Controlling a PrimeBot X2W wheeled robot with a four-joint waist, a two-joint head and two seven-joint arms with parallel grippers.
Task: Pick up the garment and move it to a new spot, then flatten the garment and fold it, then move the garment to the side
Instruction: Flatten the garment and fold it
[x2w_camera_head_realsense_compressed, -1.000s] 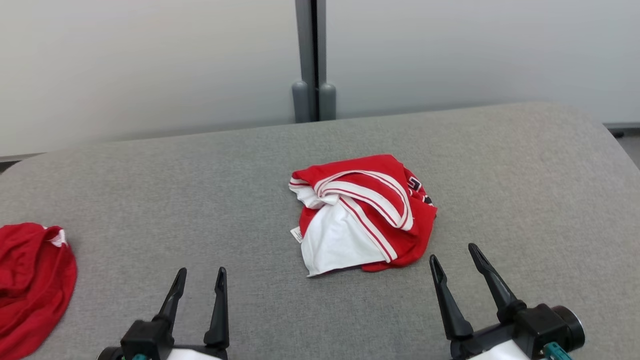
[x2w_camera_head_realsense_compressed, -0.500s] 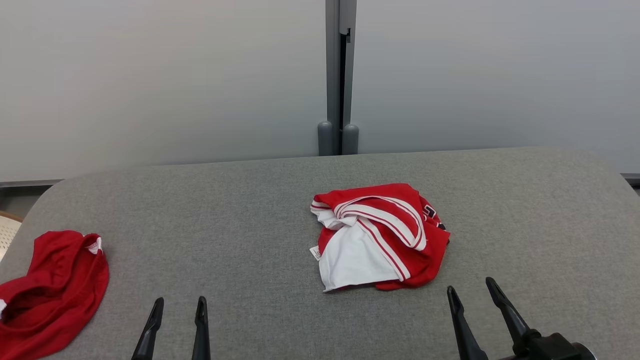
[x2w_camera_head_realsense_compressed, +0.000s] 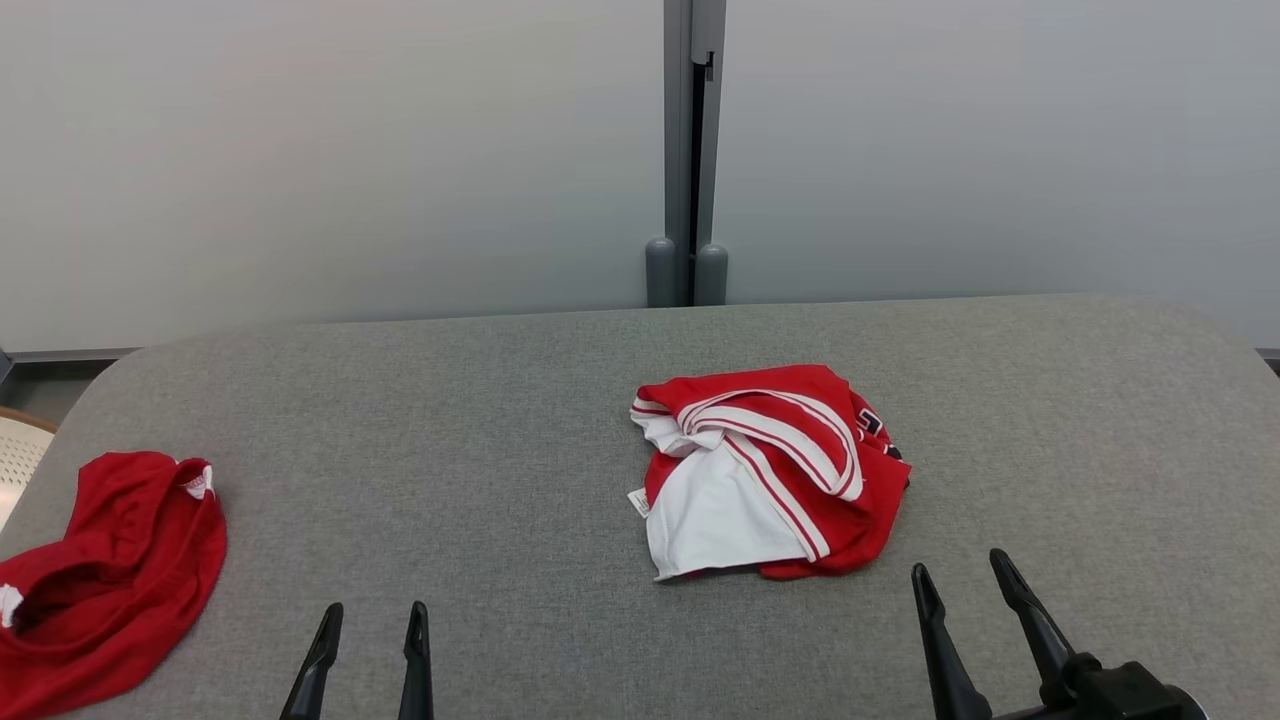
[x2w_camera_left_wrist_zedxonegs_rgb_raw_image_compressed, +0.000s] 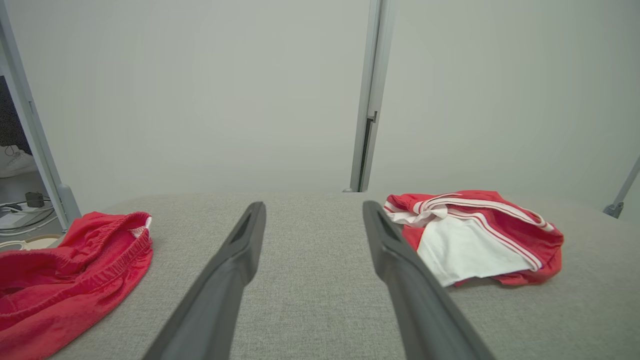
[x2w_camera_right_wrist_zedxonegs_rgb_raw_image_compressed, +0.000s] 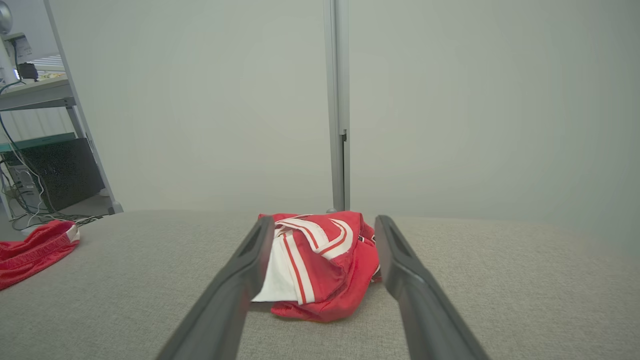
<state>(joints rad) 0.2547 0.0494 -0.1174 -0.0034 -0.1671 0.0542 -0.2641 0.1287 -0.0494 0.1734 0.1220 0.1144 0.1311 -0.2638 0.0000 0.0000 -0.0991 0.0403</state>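
Observation:
A crumpled red and white striped garment (x2w_camera_head_realsense_compressed: 770, 470) lies in a heap near the middle of the grey padded table (x2w_camera_head_realsense_compressed: 500, 420); it also appears in the left wrist view (x2w_camera_left_wrist_zedxonegs_rgb_raw_image_compressed: 475, 235) and the right wrist view (x2w_camera_right_wrist_zedxonegs_rgb_raw_image_compressed: 315, 260). My left gripper (x2w_camera_head_realsense_compressed: 370, 620) stands open at the bottom edge, well left of the heap, with nothing between its fingers (x2w_camera_left_wrist_zedxonegs_rgb_raw_image_compressed: 235, 265). My right gripper (x2w_camera_head_realsense_compressed: 960, 585) is open too, just short of the heap's near right corner and apart from it. Along the right gripper's line (x2w_camera_right_wrist_zedxonegs_rgb_raw_image_compressed: 325, 227) the garment sits straight ahead between its two fingers (x2w_camera_right_wrist_zedxonegs_rgb_raw_image_compressed: 400, 270).
A second red garment (x2w_camera_head_realsense_compressed: 100, 560) lies bunched at the table's left edge, also seen in the left wrist view (x2w_camera_left_wrist_zedxonegs_rgb_raw_image_compressed: 65, 270). A grey partition wall with a metal post (x2w_camera_head_realsense_compressed: 690, 150) stands behind the table. Bare grey surface stretches to the right (x2w_camera_head_realsense_compressed: 1100, 420).
The head camera has tilted up and turned, so everything sits lower and further right in the picture and more wall shows. The garment lies as before; both grippers stay open.

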